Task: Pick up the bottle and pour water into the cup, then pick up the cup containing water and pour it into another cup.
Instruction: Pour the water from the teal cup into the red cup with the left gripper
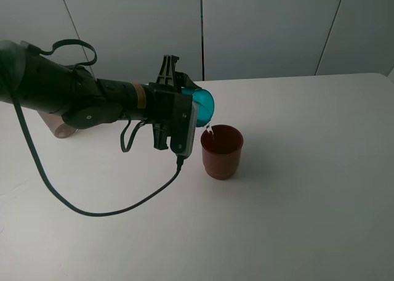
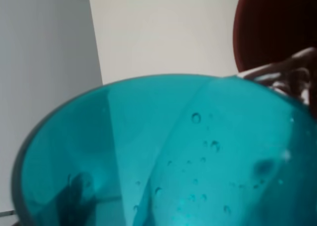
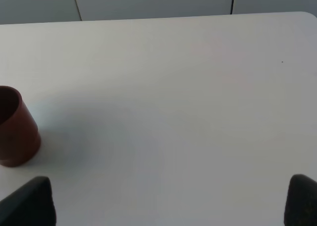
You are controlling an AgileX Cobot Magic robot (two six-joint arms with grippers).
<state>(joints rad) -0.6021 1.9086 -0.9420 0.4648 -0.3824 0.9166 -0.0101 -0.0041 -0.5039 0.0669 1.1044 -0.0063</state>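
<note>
My left gripper (image 1: 189, 103) is shut on the teal cup (image 1: 204, 105), holding it tipped on its side above the dark red cup (image 1: 221, 153). A thin trickle of water (image 1: 209, 130) falls from the teal cup's rim toward the red cup's mouth. The left wrist view is filled by the teal cup's wet wall (image 2: 163, 156), with the red cup (image 2: 272, 28) beyond it. The bottle (image 1: 60, 129) shows only as a brownish part behind my left arm. My right gripper (image 3: 166, 206) is open and empty above the table, with the red cup (image 3: 15, 132) off to one side.
The white table (image 1: 308, 170) carries the red cup near its middle. A black cable (image 1: 92, 212) loops from my left arm down over the table's front left. A grey panelled wall (image 1: 265, 28) stands behind the table.
</note>
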